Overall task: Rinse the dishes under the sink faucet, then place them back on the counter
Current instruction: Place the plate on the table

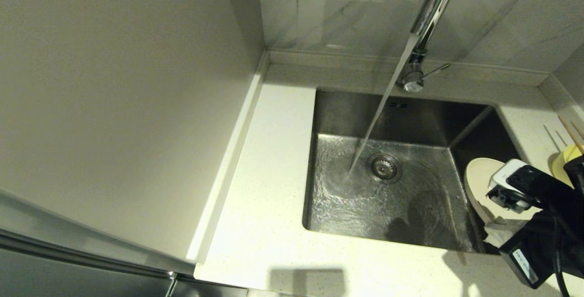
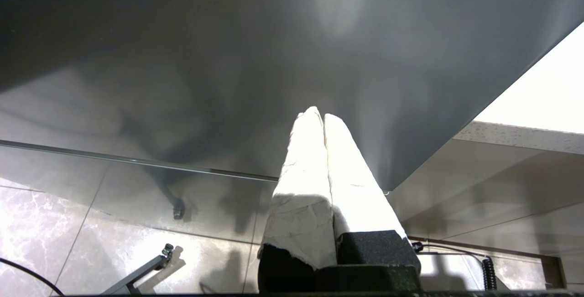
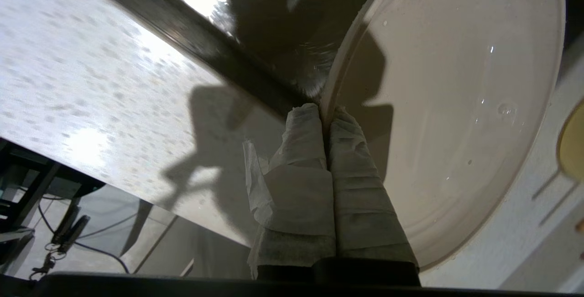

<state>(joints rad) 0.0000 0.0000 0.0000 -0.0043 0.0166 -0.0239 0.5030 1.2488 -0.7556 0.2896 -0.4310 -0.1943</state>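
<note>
Right gripper [image 3: 326,114] pinching plate [image 3: 456,119] rim at sink's [image 1: 319,160] right edge, tilted.
Wrist view alone shows the clamped fingers; left gripper [image 2: 318,117] closed, empty.

A steel sink [image 1: 429,119] holds rippling water around a round drain strainer [image 1: 384,168]. Grey-veined marble wall tiles [image 1: 346,9] rise behind it. A plain beige panel [image 1: 114,96] stands far from the hand.

Dim greenish light, glare on wet sink [image 1: 346,187], soft shadows.
</note>
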